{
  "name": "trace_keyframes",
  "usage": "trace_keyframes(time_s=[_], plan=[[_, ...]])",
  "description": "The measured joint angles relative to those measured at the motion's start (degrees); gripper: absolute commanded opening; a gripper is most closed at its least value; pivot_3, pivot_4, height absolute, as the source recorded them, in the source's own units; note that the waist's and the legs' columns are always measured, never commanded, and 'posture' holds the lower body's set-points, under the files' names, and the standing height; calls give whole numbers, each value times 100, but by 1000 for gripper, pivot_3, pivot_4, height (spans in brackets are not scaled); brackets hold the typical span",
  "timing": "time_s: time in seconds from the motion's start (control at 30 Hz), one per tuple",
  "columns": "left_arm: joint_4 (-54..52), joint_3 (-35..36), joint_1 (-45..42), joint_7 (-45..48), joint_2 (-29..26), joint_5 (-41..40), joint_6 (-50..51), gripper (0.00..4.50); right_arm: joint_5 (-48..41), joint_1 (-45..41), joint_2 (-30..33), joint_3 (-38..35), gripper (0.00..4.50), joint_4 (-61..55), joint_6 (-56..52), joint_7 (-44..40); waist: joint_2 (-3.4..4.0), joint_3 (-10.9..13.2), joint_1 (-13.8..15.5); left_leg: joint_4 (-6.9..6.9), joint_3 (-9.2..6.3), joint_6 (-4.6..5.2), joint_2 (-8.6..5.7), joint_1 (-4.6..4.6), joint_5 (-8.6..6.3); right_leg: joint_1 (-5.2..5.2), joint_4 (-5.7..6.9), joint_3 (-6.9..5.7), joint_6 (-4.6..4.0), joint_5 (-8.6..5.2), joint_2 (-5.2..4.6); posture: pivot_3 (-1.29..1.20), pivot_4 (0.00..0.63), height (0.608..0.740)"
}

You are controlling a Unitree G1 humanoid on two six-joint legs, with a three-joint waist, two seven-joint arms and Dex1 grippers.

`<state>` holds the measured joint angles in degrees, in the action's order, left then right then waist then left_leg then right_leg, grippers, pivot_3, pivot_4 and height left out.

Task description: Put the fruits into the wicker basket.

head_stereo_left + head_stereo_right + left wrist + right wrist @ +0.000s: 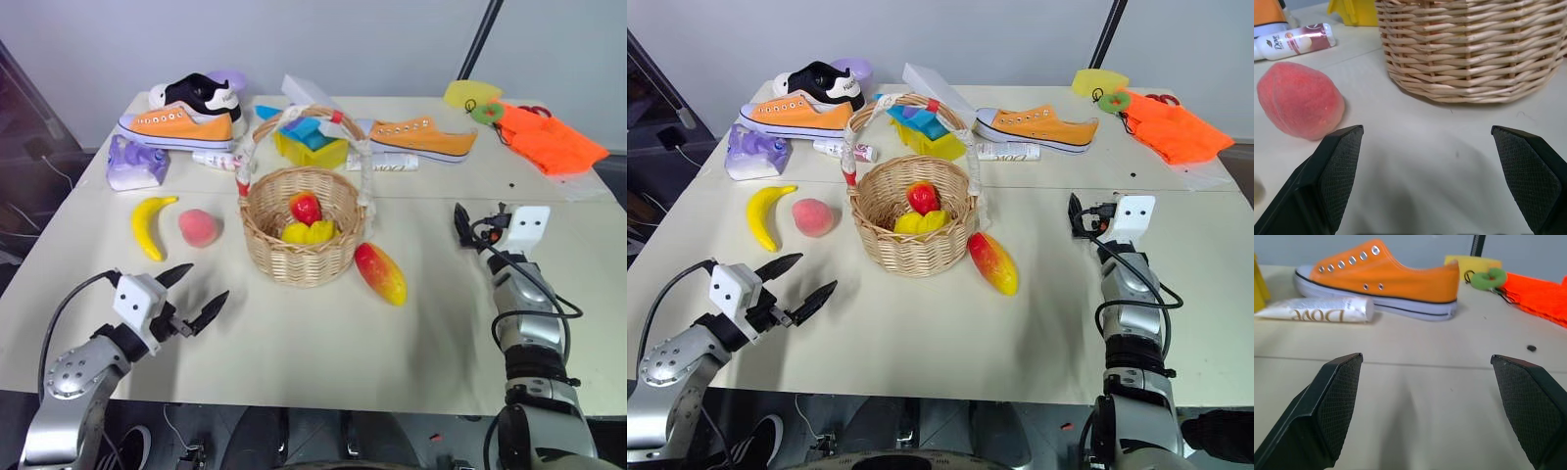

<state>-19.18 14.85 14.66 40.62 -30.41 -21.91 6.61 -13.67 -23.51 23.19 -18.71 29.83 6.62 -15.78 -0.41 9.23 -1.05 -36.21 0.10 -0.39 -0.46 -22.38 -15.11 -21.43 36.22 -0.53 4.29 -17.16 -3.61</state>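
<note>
The left gripper (191, 296), fingers spread and empty, sat at lower left; the round pink-red peach (199, 227) lay just above it, left of the tan woven wicker basket (294, 257). The right gripper (458, 223) gaped empty farther off.

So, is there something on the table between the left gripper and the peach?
No. In the left eye view, bare table lies between the open left gripper and the peach; the banana lies off to the side.
</note>
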Motion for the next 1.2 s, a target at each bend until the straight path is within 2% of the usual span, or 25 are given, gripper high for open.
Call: trace_keyframes(time_s=[1.03, 1.13, 1.2], plan=[[-3, -10, -40, 174, 96, -125, -457, 4500, 5, -24, 15, 80, 4378, 5, 138, -226, 1, 0, -1, 0, 0, 0, 0, 0, 0, 0, 0, 0, 0, 0, 0, 0, 150, 740], [0, 0, -36, 137, 107, -127, -454, 4500, -88, 156, 22, 181, 4378, -439, 107, -556, 1, 0, 5, 2, 0, 0, 0, 1, 0, 0, 0, 0, 1, 0, 0, 0, 150, 740], [34, 89, -80, 121, 87, -164, -445, 4500, -356, 635, 42, 297, 4378, -1335, -94, -976, 0, -2, 28, 5, 0, 0, 1, 1, 0, -1, 1, -1, 1, 0, 0, 0, 150, 740]])
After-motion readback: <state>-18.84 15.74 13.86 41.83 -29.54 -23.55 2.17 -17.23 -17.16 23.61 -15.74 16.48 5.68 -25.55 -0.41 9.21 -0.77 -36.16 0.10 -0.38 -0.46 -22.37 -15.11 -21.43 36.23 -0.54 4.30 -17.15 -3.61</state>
